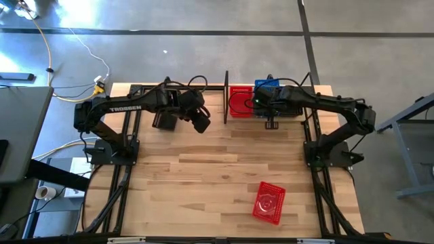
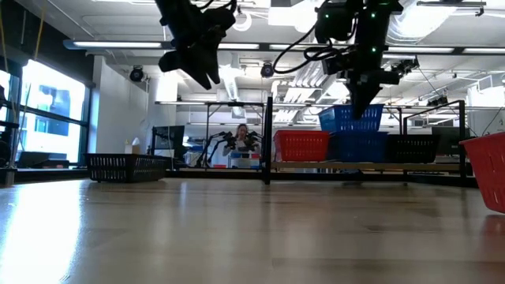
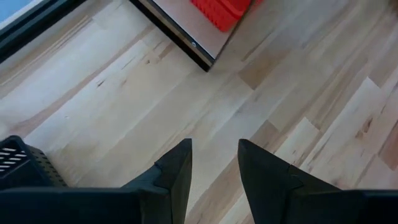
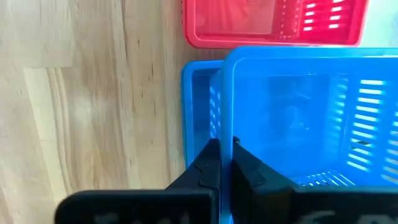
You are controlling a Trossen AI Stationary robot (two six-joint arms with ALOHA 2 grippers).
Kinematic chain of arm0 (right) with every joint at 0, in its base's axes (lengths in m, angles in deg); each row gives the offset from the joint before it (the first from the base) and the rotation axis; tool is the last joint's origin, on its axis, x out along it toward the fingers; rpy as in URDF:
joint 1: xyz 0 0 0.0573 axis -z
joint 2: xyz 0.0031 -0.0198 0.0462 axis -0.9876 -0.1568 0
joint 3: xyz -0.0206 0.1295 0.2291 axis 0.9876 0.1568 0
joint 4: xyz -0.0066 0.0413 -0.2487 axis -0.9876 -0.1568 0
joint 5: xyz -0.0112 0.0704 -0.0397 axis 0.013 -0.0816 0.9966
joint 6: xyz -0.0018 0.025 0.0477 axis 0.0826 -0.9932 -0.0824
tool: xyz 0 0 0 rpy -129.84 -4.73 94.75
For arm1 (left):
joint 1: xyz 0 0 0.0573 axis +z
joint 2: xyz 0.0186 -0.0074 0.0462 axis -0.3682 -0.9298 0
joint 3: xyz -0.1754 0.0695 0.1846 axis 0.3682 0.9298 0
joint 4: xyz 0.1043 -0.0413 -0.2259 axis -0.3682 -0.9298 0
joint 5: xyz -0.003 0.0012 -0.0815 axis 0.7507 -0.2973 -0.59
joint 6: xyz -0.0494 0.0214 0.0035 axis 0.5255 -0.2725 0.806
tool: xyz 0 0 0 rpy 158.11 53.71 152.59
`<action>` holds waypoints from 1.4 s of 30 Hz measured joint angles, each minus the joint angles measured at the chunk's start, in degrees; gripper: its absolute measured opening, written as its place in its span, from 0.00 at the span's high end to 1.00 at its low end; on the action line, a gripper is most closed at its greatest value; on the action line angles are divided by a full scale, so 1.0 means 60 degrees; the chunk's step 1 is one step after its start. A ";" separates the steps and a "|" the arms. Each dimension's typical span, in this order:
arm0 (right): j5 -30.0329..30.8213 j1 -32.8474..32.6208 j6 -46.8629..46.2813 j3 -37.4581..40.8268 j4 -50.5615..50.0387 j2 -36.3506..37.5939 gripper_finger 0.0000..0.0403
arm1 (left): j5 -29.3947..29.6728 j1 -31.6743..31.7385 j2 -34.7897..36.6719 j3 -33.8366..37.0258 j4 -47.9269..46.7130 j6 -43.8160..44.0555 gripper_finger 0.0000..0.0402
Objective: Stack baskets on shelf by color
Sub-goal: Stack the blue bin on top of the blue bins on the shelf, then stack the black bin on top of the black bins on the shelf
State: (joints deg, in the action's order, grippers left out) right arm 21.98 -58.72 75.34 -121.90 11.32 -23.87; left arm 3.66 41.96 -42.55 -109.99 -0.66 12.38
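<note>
Right jaws (image 4: 225,163) clamped on blue basket (image 4: 305,112) wall, left jaws (image 3: 214,163) parted, empty

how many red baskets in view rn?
2. One red basket sits in the shelf beside the blue ones; the other red basket lies loose on the table's near side. More could be hidden.

1. You've got two red baskets: a shelved red basket (image 1: 239,102) inside the shelf (image 1: 226,97), and a loose red basket (image 1: 269,201) well in front of it.
2. Two blue: a lower blue basket (image 2: 359,147) in the shelf, and an upper blue basket (image 2: 351,118) just above it.
3. Two black: a shelved black basket (image 2: 410,148), and a loose black basket (image 2: 126,167) well left of the shelf.
4. One shelf.
</note>
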 joint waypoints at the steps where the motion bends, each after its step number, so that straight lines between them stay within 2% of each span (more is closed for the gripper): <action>1: 0.0020 0.0000 0.0002 -0.0002 0.0002 0.0000 1.00 | 0.0000 0.0035 0.0000 0.0000 -0.0002 -0.0051 0.70; 7: -0.0465 0.0192 0.0071 -0.0004 -0.0021 -0.0047 1.00 | -0.0004 0.0171 0.0000 0.0000 -0.0002 -0.0126 0.70; 21: -0.0290 0.0352 0.0581 -0.0004 0.0102 -0.0157 1.00 | -0.0011 0.0168 0.0000 0.0000 -0.0006 -0.0135 0.70; 27: -0.0236 0.0372 0.0578 -0.0004 0.0240 -0.0157 0.88 | -0.0138 0.0168 0.0000 0.0000 -0.0006 -0.0114 0.70; 33: 0.0437 0.0358 0.0581 -0.0035 0.0142 -0.0157 0.76 | -0.0138 0.0168 0.0000 0.0000 -0.0010 -0.0113 0.70; 42: 0.0045 0.0346 0.0445 -0.0825 -0.0813 -0.0157 0.74 | -0.0347 0.0168 0.0000 0.0000 -0.0031 0.0038 0.70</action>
State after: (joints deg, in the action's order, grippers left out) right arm 22.25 -56.64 78.01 -126.85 6.44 -24.81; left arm 1.57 42.97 -42.55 -109.99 -0.85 12.61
